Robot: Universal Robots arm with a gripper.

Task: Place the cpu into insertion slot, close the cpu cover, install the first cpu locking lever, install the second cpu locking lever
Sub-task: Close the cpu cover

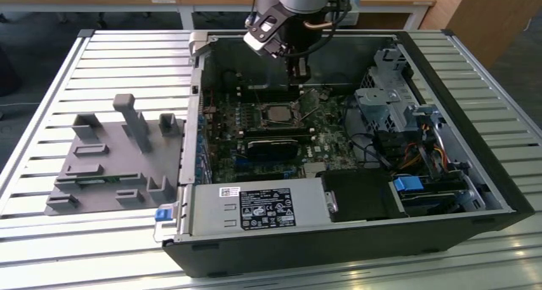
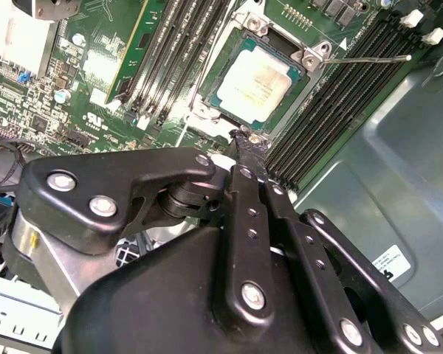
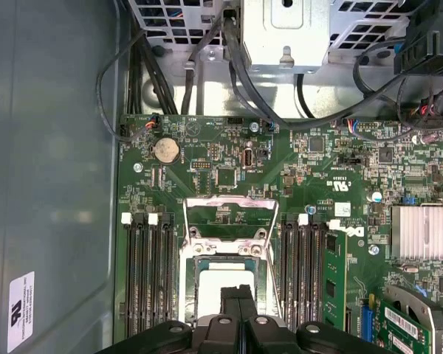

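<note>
Gripper (image 2: 247, 144) jaws pinched together, nothing btwn them, tip just beside one corner of the slot (image 2: 310, 57). Cpu (image 2: 255, 77) lies flat in the slot, pale metal face up. Cover (image 3: 227, 217) looks open, tipped away from the slot w/ green board showing thru its window, though the angle is poor. Thin lever (image 2: 369, 59) sticks out sideways over the RAM slots (image 2: 340, 103).

Exterior view: gripper (image 1: 296, 73) is inside the open PC case (image 1: 339, 255), near the cpu (image 1: 278, 115). Grey fixture (image 1: 110, 157) sits on the slatted table (image 1: 51, 252) at the exterior view's left.
</note>
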